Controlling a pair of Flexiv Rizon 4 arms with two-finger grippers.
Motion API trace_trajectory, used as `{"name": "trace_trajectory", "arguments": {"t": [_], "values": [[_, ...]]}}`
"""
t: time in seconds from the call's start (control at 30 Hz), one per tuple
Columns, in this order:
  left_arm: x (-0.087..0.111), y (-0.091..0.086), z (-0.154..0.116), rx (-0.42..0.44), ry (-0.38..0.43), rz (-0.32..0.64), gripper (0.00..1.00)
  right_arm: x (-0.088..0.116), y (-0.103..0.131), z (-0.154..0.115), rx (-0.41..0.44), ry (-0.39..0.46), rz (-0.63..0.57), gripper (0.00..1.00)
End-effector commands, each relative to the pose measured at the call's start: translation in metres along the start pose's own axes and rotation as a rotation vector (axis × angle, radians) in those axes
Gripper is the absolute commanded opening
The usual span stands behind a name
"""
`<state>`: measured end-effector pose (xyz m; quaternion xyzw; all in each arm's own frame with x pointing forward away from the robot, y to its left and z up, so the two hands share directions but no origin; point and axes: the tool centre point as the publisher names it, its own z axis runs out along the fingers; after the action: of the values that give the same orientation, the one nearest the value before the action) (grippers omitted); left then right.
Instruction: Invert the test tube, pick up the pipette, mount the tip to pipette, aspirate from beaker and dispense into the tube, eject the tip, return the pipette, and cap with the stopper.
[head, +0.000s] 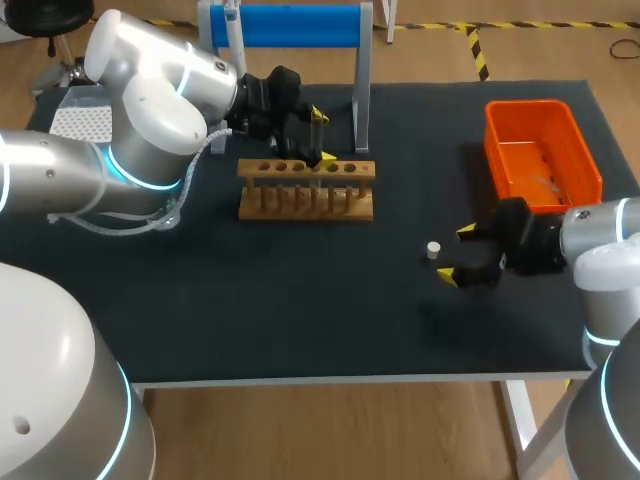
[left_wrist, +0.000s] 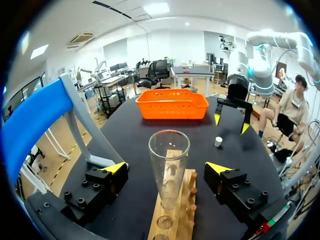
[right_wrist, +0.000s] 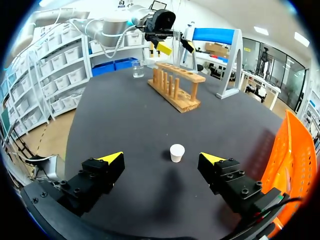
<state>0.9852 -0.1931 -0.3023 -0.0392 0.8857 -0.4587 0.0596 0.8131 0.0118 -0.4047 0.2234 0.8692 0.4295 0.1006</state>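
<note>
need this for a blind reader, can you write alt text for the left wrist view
A test tube stands mouth up in a wooden rack between the open fingers of the left gripper, untouched. Beyond it, a white stopper lies on the black table near the right gripper, with an orange basket behind.

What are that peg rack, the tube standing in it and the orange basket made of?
Test tube rack: looks like plain light wood, matte tan, with drilled holes and dowel pegs.
Test tube: clear and glossy; glass or clear plastic, the look leaves it open.
Orange basket: probably moulded plastic, with an even bright colour and slotted walls.
</note>
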Motion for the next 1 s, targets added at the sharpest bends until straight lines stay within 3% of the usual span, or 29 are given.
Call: {"name": "trace_trajectory", "arguments": {"t": [0.03,0.8,1.0], "values": [[0.000,0.000,0.000,-0.002,0.001,-0.001,1.00,-0.003,0.000,0.008,0.010,0.000,0.003,1.00],[0.000,0.000,0.000,-0.002,0.001,-0.001,1.00,-0.013,0.002,0.034,0.035,-0.016,0.009,1.00],[0.000,0.000,0.000,-0.002,0.001,-0.001,1.00,-0.015,0.002,0.037,0.039,-0.026,0.016,0.82]]}}
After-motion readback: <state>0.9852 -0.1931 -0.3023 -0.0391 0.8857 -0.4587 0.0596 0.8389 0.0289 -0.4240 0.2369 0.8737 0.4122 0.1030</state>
